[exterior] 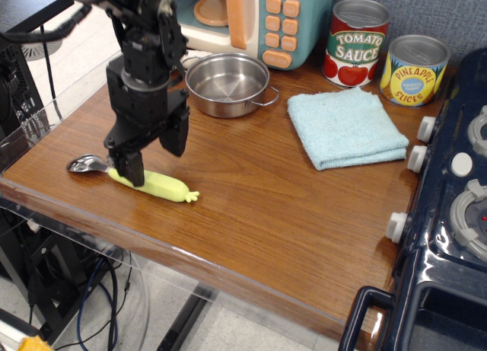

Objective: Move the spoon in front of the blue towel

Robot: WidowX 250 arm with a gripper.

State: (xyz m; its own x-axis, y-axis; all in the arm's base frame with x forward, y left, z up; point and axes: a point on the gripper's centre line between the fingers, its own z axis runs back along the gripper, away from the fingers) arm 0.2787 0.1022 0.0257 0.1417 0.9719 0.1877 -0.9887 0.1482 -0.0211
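1. Black fingers spread wide, straddling the spoon's handle, nothing held.
2. Pale yellow-green-handled metal spoon flat on wooden desk, near left front edge.
3. Light blue folded towel well apart, right rear.

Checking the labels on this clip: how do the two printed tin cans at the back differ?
The red-and-green tomato sauce can stands taller and left of the yellow-and-blue pineapple slices can. The pineapple can sits behind the light blue folded towel's far right corner, nearer the stove. Both stand upright with silvery tops.
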